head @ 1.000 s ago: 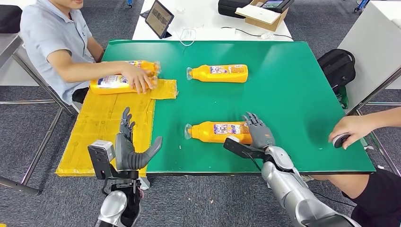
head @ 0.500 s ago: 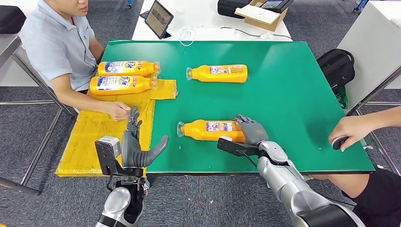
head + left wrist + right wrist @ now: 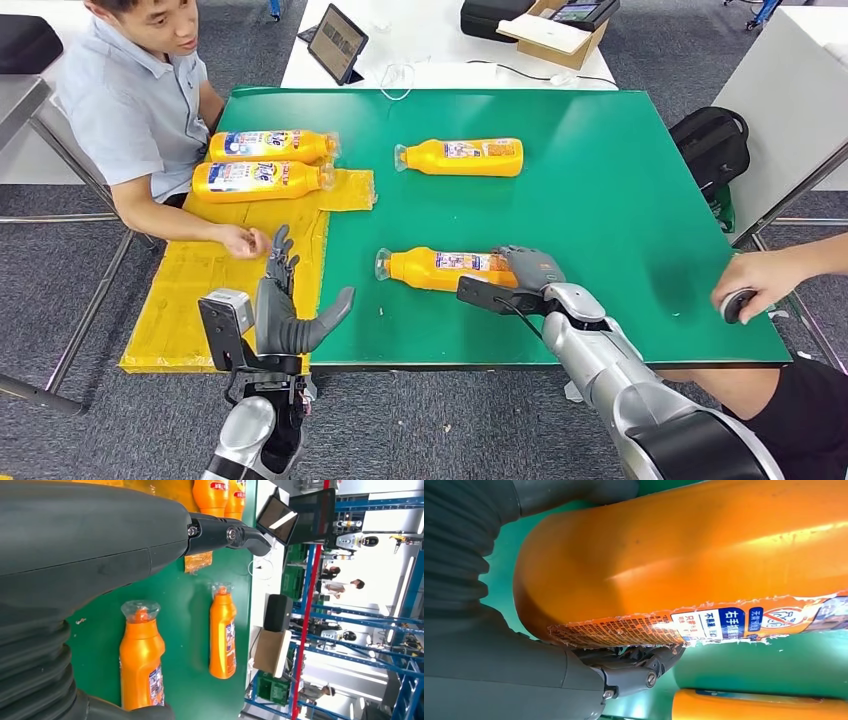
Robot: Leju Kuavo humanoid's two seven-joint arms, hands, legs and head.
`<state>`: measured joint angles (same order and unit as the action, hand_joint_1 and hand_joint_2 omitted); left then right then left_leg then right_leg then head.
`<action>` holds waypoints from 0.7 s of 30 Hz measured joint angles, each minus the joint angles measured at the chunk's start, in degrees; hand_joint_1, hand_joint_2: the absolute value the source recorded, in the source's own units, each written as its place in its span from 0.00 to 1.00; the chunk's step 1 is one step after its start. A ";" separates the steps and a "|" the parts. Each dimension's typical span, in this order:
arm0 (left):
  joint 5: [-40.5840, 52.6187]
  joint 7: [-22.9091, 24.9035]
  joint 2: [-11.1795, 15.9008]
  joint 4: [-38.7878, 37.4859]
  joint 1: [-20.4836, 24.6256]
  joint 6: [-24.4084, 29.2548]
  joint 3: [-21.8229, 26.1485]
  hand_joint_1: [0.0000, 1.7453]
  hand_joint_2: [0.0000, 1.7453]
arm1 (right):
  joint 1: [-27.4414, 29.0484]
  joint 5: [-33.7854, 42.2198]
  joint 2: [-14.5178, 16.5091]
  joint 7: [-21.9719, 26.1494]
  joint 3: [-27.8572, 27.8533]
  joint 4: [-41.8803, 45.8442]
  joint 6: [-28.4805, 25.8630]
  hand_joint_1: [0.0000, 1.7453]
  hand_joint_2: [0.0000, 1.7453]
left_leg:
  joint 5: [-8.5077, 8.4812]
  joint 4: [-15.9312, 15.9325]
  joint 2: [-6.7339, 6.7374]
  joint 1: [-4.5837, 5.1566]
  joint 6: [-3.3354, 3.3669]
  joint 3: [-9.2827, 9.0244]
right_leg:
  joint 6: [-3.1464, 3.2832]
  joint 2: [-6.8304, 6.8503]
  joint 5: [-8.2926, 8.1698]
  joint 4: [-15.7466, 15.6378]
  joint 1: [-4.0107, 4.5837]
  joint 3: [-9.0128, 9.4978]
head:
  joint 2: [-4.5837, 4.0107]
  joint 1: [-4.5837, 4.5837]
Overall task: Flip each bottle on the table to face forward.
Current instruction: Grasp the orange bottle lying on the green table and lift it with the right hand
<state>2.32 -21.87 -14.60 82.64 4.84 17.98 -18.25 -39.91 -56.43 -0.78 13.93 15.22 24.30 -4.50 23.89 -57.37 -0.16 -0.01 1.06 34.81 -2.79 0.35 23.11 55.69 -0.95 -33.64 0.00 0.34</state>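
The right hand (image 3: 530,270) grips the base end of the near bottle (image 3: 440,268), its fingers (image 3: 634,667) wrapped around the orange body on the green desk (image 3: 620,200). This bottle lies on its side toward the desk's near edge, about midway along it. Its long axis runs almost parallel to that edge, slightly slanted, with the clear-wrapped cap pointing to the desk's left edge and the base under the hand.

The far bottle (image 3: 462,156) lies on its side nearer the far edge, its long axis parallel to that edge and its cap also pointing left.

Two more bottles (image 3: 262,162) lie side by side at the far left corner, caps pointing right, on a sheet of yellow cardboard (image 3: 215,270) that overhangs the left edge.

The left hand (image 3: 285,305) hovers above the near left corner, holding nothing, fingers apart and pointing forward.

A person (image 3: 140,100) sits at the left edge.
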 joint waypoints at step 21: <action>-4.59 0.66 0.68 3.43 -6.46 -4.15 0.92 0.00 1.00 | 21.13 38.53 7.31 14.89 -12.72 32.26 -13.30 1.00 1.00 | 0.03 0.01 -0.06 -0.02 -0.01 0.50 | 0.01 0.06 0.03 0.02 0.02 -0.44 | 0.00 0.00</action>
<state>-2.27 -21.21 -13.92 86.07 -1.62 13.83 -17.33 -18.78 -17.90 6.53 28.82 2.50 56.56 -17.81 23.92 -57.36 -0.22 -0.03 1.04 35.31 -2.78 0.42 23.13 55.70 -0.93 -34.08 0.00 0.34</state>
